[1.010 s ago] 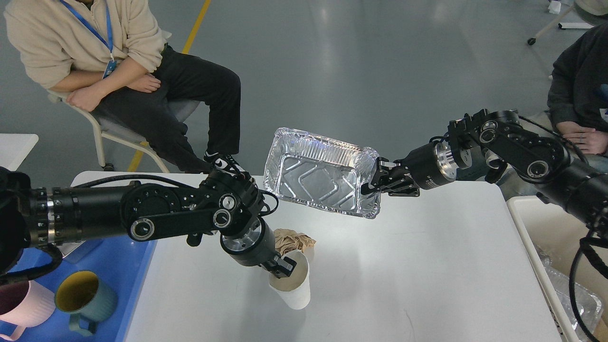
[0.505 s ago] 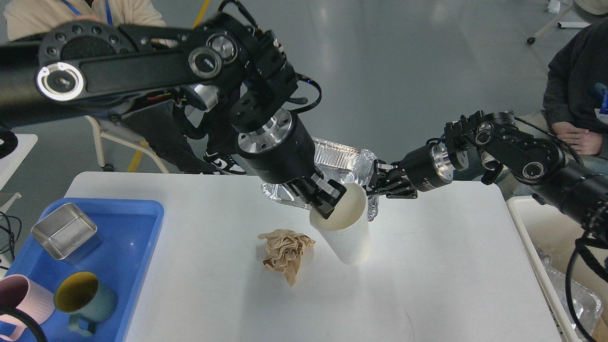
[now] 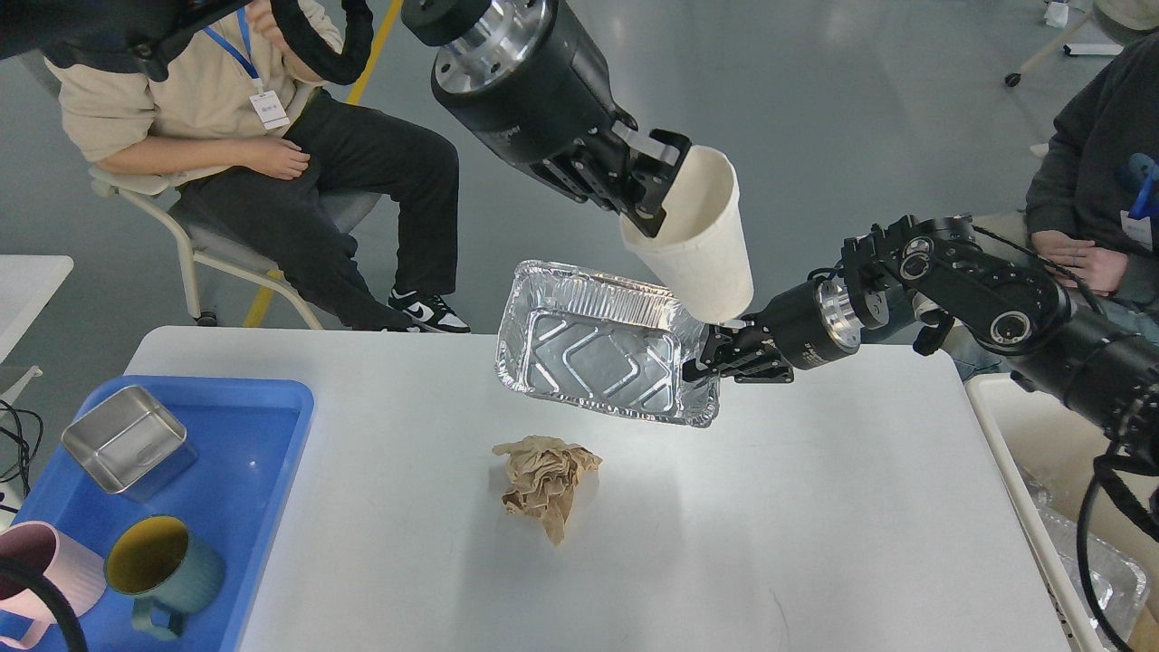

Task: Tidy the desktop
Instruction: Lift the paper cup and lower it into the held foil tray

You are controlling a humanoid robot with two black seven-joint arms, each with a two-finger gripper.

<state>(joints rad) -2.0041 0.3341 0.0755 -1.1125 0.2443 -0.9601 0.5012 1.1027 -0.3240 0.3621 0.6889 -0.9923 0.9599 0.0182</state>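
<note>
The white desktop [image 3: 815, 525] fills the lower middle of the head view. My left gripper [image 3: 654, 186] is shut on the rim of a white paper cup [image 3: 702, 249] and holds it high above the far edge of the desktop. My right gripper [image 3: 711, 358] is shut on the right rim of a silver foil tray [image 3: 598, 349], held tilted just above the desktop's far side. A crumpled brown paper ball [image 3: 546, 478] lies on the desktop in front of the foil tray.
A blue plastic tray [image 3: 253, 453] at the left holds a steel box [image 3: 127, 441], a teal mug [image 3: 163, 566] and a pink mug [image 3: 45, 570]. A bin with foil trays [image 3: 1087, 561] stands at the right. Two people sit beyond the desktop.
My left gripper has lifted the paper cup off the desktop, up and to the right, uncovering the rest of the paper ball. The foil tray has sunk slightly and moved a little left.
</note>
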